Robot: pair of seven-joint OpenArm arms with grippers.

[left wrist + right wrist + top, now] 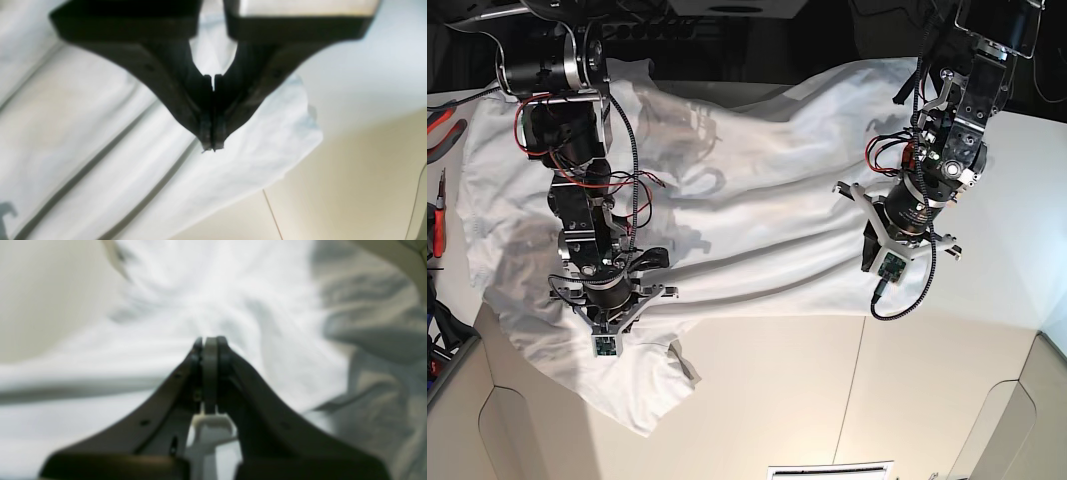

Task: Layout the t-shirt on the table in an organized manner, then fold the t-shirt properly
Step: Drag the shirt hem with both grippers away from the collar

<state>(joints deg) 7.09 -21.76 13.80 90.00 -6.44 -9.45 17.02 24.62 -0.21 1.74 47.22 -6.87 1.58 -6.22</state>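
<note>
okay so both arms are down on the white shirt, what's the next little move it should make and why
Probably draw the two arms gently apart to stretch the cloth. The large white thin-cloth t-shirt still lies in long ridges across the off-white table. The left gripper looks shut above the cloth. The right gripper looks shut on a pale strip, though the blur hides whether that is cloth.

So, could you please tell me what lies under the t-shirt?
The t-shirt lies spread and wrinkled on the table, whose off-white top shows bare beyond the hem, with a thin seam line. Anything else beneath the cloth is covered and cannot be seen.
</note>
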